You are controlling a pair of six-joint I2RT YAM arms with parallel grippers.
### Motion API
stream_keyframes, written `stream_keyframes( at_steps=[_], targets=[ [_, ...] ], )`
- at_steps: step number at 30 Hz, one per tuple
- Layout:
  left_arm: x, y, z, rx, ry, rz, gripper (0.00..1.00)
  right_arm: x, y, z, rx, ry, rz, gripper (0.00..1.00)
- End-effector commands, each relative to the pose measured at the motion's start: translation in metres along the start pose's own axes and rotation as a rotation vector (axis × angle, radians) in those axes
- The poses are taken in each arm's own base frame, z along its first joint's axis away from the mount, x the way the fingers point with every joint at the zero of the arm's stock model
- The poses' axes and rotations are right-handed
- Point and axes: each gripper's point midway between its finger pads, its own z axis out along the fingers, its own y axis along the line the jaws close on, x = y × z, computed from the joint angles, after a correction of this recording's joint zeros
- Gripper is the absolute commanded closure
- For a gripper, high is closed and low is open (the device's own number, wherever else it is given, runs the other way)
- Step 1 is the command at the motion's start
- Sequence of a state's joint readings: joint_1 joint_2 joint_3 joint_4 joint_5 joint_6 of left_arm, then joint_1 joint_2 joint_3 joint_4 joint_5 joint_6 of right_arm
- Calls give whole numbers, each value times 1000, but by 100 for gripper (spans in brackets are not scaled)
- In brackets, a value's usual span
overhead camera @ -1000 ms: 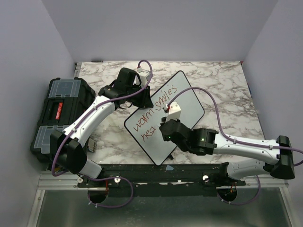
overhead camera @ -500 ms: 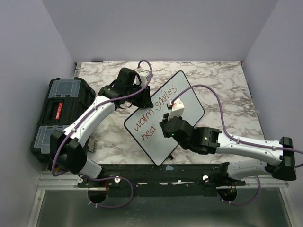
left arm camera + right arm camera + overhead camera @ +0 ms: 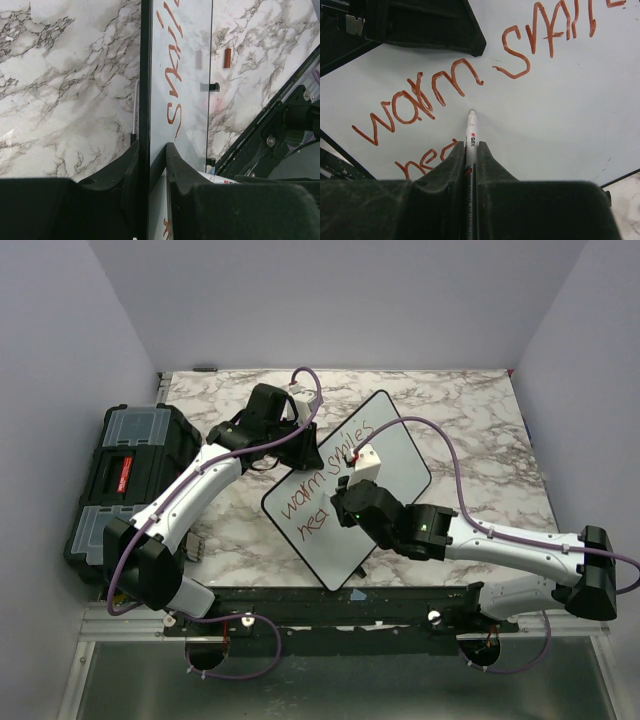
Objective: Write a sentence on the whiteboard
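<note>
Our right gripper (image 3: 471,150) has its jaws shut tight on a white marker (image 3: 471,131). The marker runs out between them, tip first, toward the whiteboard (image 3: 555,115). We cannot tell whether the tip touches the surface. The sentence (image 3: 445,87) lies ahead of these jaws in red. "Warm" and the start of "smiles" sit just beyond the tip, and "hea" is to the left, its lower part cut off by our own finger. The end of "smiles" runs out of the wrist view. To the right of the tip the board is bare out to its black rim.

Our left gripper (image 3: 150,160) has its jaws pinched on the whiteboard's thin rim, one finger on each face. The board stretches away ahead of them, seen edge-on.

From above, our left arm reaches forward and bends right to the board's far-left edge. Our right arm lies low and stretched leftward, with its wrist over the board's middle, hiding part of the near edge. Marbled table (image 3: 470,410) lies open beyond and to the right of both jaws. A black toolbox (image 3: 125,480) sits well to the left.
</note>
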State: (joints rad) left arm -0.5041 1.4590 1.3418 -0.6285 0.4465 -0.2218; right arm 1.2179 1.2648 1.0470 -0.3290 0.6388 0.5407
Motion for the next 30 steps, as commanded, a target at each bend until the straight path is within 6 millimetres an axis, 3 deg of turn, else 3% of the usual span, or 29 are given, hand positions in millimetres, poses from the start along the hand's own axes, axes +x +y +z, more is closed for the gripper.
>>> stream_keyframes(
  at_steps=[1,8,30],
  targets=[
    [6,12,-6,-66,7,67,100,-15,12,3,-34,-25,21,99],
    [5,12,-7,-69,1,69,100,-9,13,4,-42,-8,21,99],
    [4,11,-10,-72,-7,74,100,47,-5,3,-18,124,41,99]
  ],
)
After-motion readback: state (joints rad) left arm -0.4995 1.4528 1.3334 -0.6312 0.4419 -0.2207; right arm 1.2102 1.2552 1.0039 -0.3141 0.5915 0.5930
